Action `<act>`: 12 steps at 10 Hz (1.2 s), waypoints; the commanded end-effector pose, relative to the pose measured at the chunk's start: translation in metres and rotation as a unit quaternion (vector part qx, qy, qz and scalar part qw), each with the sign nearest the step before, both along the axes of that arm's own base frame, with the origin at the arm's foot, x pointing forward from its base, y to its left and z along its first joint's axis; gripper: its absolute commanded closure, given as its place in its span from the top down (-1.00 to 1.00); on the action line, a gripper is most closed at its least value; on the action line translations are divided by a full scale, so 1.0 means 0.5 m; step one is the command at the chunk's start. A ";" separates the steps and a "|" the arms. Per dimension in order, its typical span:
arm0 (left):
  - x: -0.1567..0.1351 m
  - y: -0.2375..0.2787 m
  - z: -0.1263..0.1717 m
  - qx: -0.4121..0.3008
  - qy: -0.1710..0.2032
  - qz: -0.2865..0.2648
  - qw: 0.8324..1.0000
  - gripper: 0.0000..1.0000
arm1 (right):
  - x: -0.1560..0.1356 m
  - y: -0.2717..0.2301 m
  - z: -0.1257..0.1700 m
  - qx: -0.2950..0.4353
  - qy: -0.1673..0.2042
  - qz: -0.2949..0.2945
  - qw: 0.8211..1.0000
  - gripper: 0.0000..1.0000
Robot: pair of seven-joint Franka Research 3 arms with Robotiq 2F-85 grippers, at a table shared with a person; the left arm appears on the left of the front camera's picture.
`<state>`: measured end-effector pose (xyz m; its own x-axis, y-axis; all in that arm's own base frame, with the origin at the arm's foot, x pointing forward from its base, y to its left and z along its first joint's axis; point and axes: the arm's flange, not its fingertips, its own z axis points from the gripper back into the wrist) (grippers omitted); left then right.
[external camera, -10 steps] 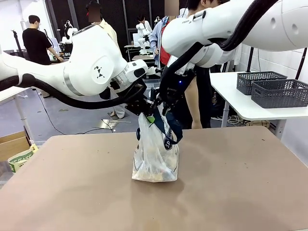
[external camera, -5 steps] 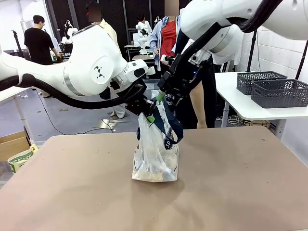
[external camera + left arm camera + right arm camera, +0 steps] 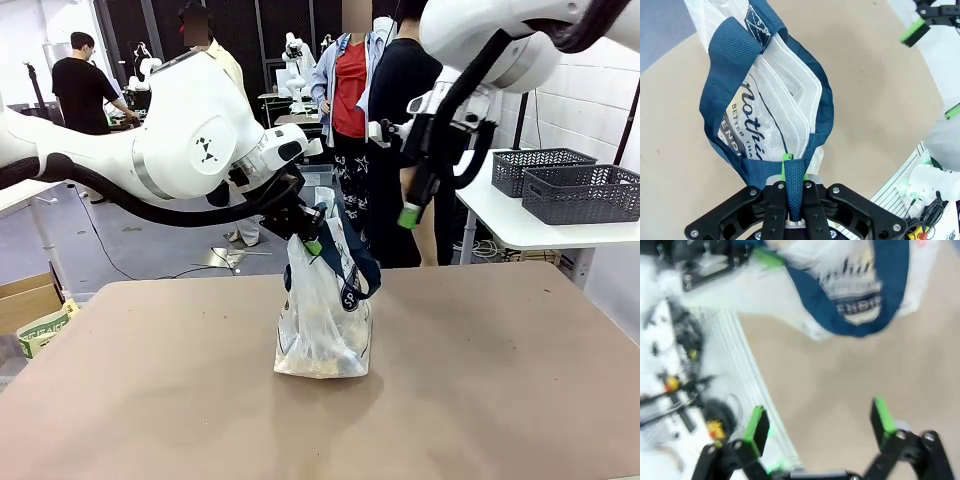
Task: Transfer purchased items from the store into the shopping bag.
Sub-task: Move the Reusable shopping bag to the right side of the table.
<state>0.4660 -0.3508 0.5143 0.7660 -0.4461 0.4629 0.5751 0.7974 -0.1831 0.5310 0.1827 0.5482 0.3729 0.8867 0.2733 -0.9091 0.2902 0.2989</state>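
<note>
We see the shopping bag standing near the middle of the brown worktop, yellowish goods showing dimly through its translucent plastic. Our left tool is clamped on one navy handle at the bag's top, holding the mouth up. Our right tool hangs above and to the right of the bag, jaws spread wide with nothing between them. Behind it stands a person in dark clothes. Two dark grey baskets sit on a white side table. The bag's print partly reads "BETTER THA", with larger letters folded and unclear.
</note>
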 end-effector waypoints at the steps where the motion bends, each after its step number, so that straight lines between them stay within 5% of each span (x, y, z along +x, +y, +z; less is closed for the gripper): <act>1: 0.000 0.001 0.003 -0.002 0.000 0.001 1.000 -1.00 | -0.054 -0.052 -0.017 0.024 -0.120 0.085 0.989 1.00; 5: 0.000 0.001 0.003 -0.002 0.000 0.001 1.000 -1.00 | -0.082 -0.096 -0.010 0.172 -0.244 0.077 0.951 1.00; 9: 0.000 0.001 0.003 -0.002 0.000 0.001 1.000 -1.00 | -0.060 -0.094 -0.004 0.217 -0.230 0.007 0.949 1.00; 12: 0.000 0.001 0.003 -0.002 0.000 0.001 1.000 -1.00 | -0.063 -0.100 0.011 0.194 -0.240 0.039 0.951 1.00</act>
